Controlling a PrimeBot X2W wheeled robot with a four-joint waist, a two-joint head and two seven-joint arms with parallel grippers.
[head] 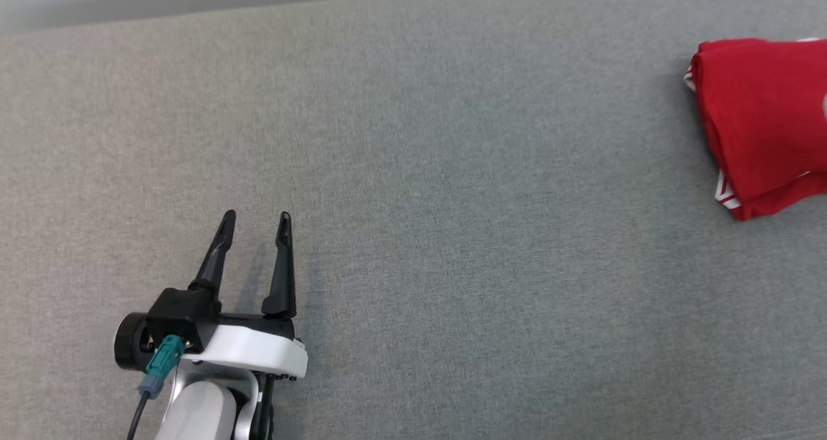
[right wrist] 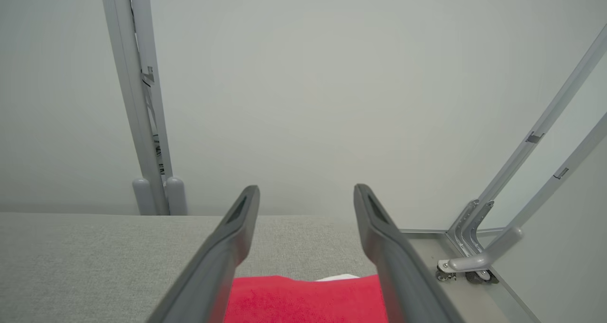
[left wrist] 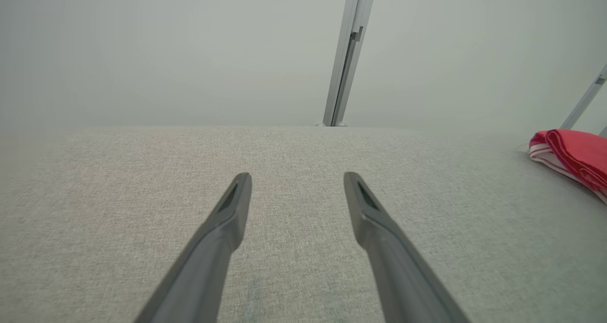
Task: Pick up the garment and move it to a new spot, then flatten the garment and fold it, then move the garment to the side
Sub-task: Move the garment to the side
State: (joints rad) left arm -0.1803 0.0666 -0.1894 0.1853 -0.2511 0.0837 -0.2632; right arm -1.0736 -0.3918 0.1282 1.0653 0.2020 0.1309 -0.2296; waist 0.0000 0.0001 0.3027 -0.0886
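Note:
The garment (head: 765, 120) is a red cloth with white striped trim, folded into a compact bundle at the far right of the grey table (head: 452, 201). It also shows at the right edge of the left wrist view as the garment (left wrist: 576, 159). My left gripper (head: 256, 222) hovers open over bare table at the lower left, far from the cloth, with nothing between its fingers. In the right wrist view my right gripper (right wrist: 306, 192) is open above the garment (right wrist: 303, 298), whose red cloth lies below and between the fingers, not held.
The table's far edge (head: 194, 13) runs along the top of the head view with a pale wall behind. Grey metal frame posts (right wrist: 142, 100) and angled struts with a caster (right wrist: 479, 266) stand past the table's right end.

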